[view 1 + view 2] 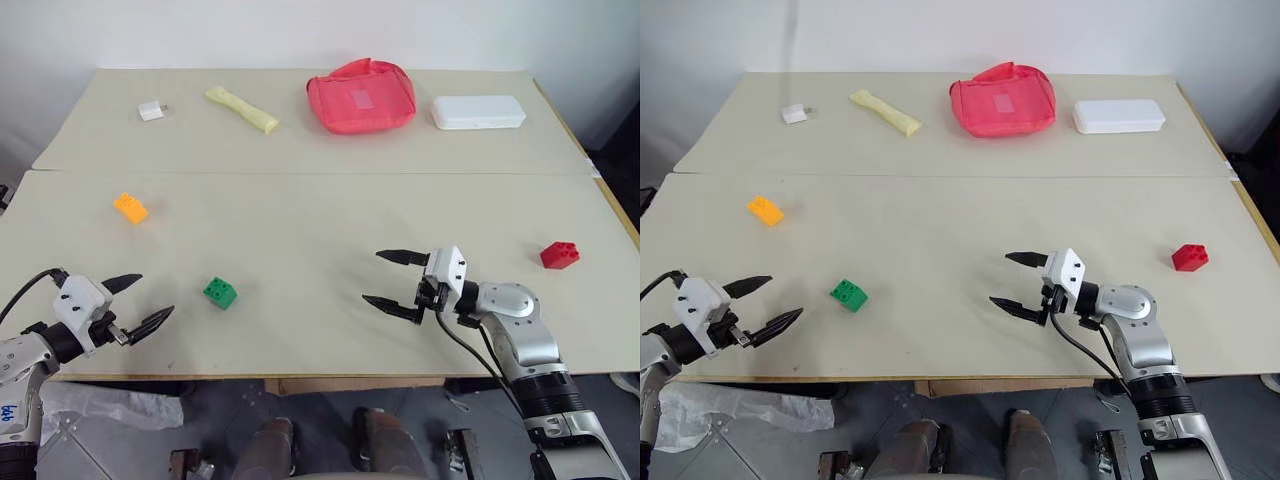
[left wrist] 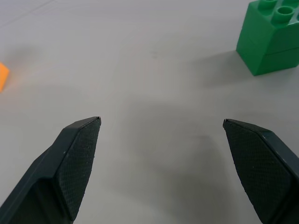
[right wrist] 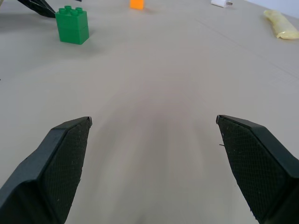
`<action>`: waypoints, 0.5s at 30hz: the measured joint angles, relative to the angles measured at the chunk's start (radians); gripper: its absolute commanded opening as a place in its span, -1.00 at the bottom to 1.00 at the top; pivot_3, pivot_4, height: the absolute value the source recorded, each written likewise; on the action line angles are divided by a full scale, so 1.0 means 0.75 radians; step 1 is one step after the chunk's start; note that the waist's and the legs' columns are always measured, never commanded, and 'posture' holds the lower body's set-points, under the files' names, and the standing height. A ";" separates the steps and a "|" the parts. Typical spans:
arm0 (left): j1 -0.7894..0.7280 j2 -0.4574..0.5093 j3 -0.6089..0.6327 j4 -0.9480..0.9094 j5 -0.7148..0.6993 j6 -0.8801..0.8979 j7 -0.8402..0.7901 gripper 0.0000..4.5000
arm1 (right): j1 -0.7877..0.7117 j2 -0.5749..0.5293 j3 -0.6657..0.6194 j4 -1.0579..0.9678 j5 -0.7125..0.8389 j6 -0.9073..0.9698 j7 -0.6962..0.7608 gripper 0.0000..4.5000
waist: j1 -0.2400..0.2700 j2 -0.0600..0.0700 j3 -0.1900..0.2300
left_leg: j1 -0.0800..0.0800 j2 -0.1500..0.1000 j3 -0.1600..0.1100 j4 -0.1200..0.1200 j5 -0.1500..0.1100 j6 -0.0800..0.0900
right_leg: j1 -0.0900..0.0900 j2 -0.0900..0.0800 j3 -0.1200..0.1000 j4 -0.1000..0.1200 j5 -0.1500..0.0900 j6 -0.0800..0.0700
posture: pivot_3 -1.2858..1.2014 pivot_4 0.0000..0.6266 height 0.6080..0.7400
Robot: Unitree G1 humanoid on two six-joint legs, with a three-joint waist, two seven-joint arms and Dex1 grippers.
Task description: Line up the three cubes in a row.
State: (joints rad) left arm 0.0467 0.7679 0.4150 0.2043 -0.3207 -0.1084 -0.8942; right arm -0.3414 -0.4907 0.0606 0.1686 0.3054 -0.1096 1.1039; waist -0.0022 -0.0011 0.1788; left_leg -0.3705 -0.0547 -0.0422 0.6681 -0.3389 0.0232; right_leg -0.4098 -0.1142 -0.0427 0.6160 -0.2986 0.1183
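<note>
On the surface (image 1: 320, 230), your three cubes lie scattered, nothing lined up yet.
Orange (image 1: 131, 207) far left, green (image 1: 221, 292) near left claw (image 1: 140, 304), red (image 1: 559, 255) right; right claw (image 1: 392, 281) and left both gape empty.

It looks like a robot test room: a plain beige table (image 1: 300, 240) stands against a bare white wall (image 1: 300, 30), with toy blocks and oddments scattered across it.

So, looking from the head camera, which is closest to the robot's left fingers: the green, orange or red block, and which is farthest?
1. Green block: just right of the open left gripper.
2. Orange block: farther back, on the left.
3. Red block: far across, at the table's right edge.
</note>
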 measured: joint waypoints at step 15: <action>-0.280 -0.002 -0.202 -0.518 -0.228 0.398 -0.028 0.98 | 0.125 -0.019 -0.161 -0.223 0.100 0.092 -0.133 1.00 | 0.018 0.000 0.000 | -0.001 -0.002 -0.004 0.006 0.000 0.000 | 0.001 -0.001 0.004 0.004 0.000 0.000 | 0.03 -0.52 1.00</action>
State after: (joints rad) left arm -0.1631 0.7662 0.2637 -0.1841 -0.4917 0.1897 -0.9153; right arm -0.2476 -0.5049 -0.0599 0.0013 0.3801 -0.0406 1.0042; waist 0.0114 -0.0010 0.1787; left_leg -0.3716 -0.0563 -0.0450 0.6727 -0.3391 0.0236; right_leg -0.4088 -0.1150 -0.0399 0.6188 -0.2986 0.1183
